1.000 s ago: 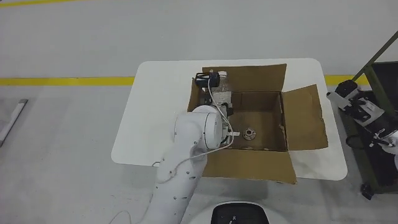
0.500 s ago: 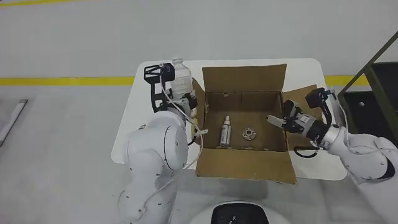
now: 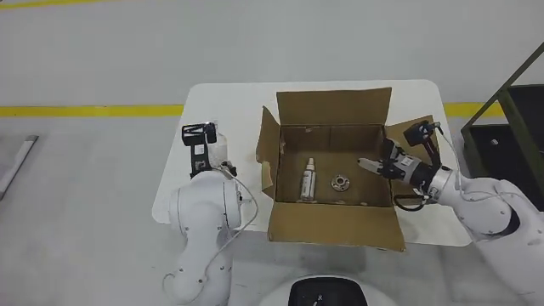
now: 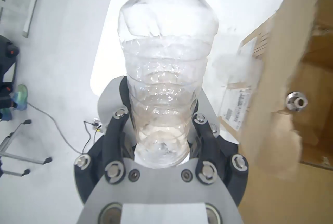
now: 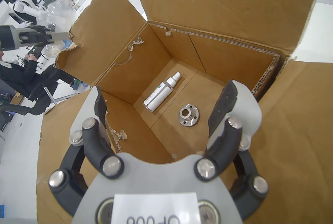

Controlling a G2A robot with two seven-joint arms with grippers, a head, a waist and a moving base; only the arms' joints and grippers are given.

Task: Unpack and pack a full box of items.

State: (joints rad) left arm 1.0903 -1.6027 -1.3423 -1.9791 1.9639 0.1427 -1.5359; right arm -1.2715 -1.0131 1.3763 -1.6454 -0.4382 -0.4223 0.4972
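An open cardboard box (image 3: 331, 106) stands on the white table (image 3: 229, 102). On its floor lie a white spray bottle (image 3: 308, 178) and a metal flange (image 3: 340, 182). My left gripper (image 3: 204, 140) is over the table's left part, outside the box, shut on the lower body of a clear plastic bottle (image 4: 166, 53). My right gripper (image 3: 370, 166) hangs open above the box's right side. In the right wrist view its fingers (image 5: 100, 105) frame the spray bottle (image 5: 161, 92) and the flange (image 5: 188, 115) far below.
The box's flaps stand out on all sides; the left flap (image 4: 275, 74) is close beside the held bottle. A green metal frame (image 3: 510, 93) stands off the table's right end. Bare table shows left of the box.
My left arm has carried the clear bottle out of the box and leftward, now over the table's left part. My right gripper came in from the table's right end and edged inward over the box.
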